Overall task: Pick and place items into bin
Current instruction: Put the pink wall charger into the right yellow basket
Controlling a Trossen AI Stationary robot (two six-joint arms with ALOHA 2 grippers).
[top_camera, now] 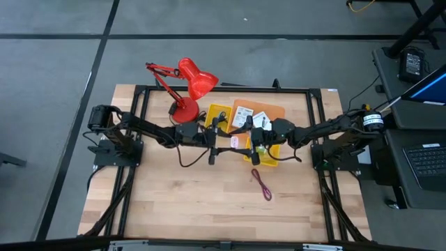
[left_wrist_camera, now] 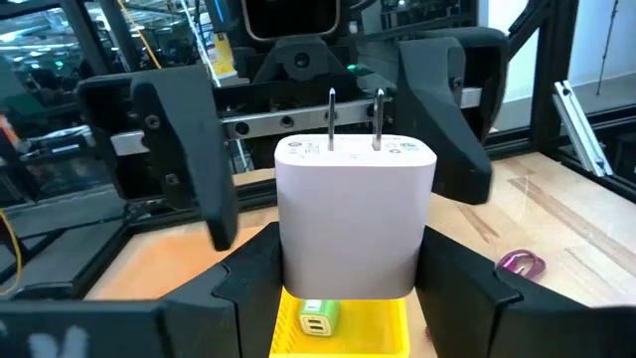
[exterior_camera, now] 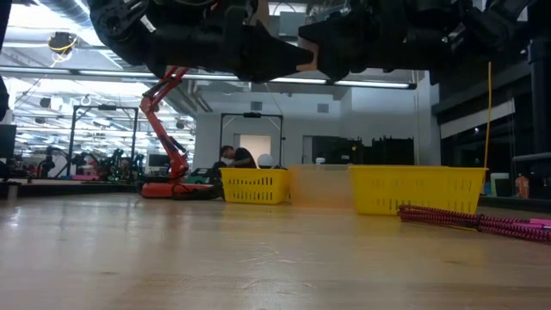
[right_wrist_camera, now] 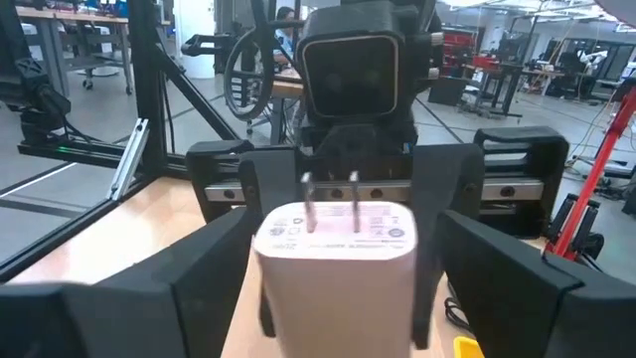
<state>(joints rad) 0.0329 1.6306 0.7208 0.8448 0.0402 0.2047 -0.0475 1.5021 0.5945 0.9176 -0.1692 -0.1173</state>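
A white charger block [left_wrist_camera: 355,214] with two metal prongs [left_wrist_camera: 354,119] pointing up sits in my left gripper [left_wrist_camera: 353,283], which is shut on it above the table's middle [top_camera: 231,138]. My right gripper [right_wrist_camera: 343,288] faces it from the table's right [top_camera: 255,137]. It is open, with its fingers [left_wrist_camera: 179,149] standing wide on either side of the charger [right_wrist_camera: 336,264]. A small green thing [left_wrist_camera: 318,320] lies in the yellow bin [left_wrist_camera: 383,333] beneath. The maroon cord [top_camera: 262,185] lies on the table, and the white cards [top_camera: 259,118] rest on the orange tray [top_camera: 277,111]. My left gripper pinches the charger between its two fingers [left_wrist_camera: 248,288] on the two side faces of the body's lower half [left_wrist_camera: 298,259]. The fingers come level from the table's left. The charger stands upright with its prongs up, lifted clear above the yellow bin.
A red desk lamp [top_camera: 189,82] stands at the far left of the work area. A second yellow bin [top_camera: 217,115] sits beside the orange tray. A black frame [top_camera: 139,139] borders the table. Open wood lies toward the near edge [top_camera: 209,202].
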